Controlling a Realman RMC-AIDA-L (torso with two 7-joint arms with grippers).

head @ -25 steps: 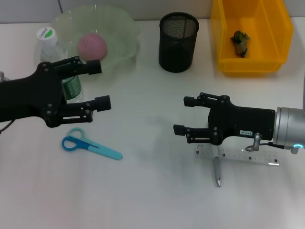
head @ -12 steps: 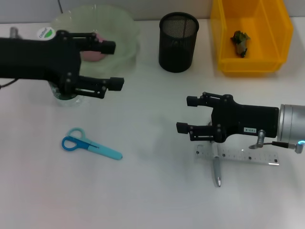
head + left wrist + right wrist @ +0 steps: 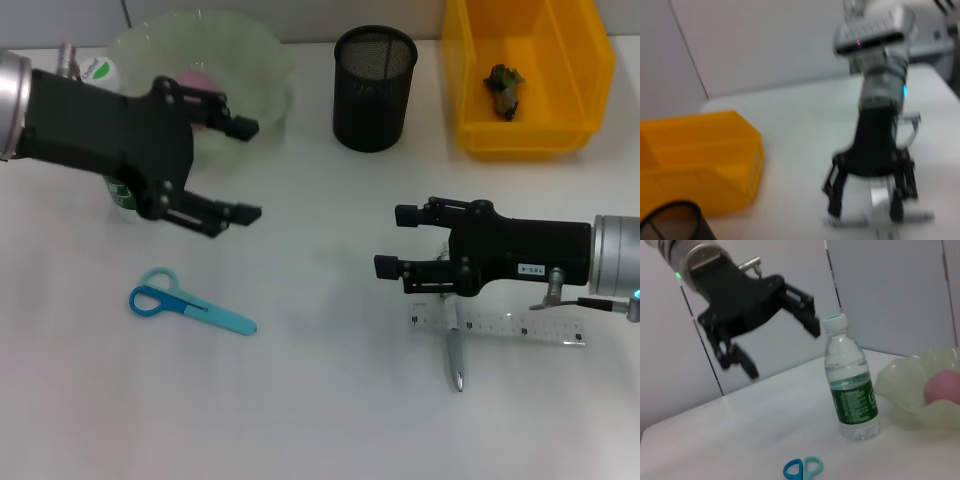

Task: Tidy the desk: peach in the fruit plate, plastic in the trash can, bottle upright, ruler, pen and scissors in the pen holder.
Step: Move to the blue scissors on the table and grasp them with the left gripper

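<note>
I see my left gripper [image 3: 243, 168] has tilted since 0.5 s ago, fingers spread wide and empty, beside the upright clear bottle [image 3: 850, 390] and the wavy green fruit plate [image 3: 255, 60] holding the matte pink peach [image 3: 943, 387]. The blue scissors [image 3: 190, 304] lie flat below. The right wrist view alone shows the whole bottle. My right gripper [image 3: 392, 241] hovers open above the clear ruler [image 3: 510, 326] and pen [image 3: 455, 362].
</note>
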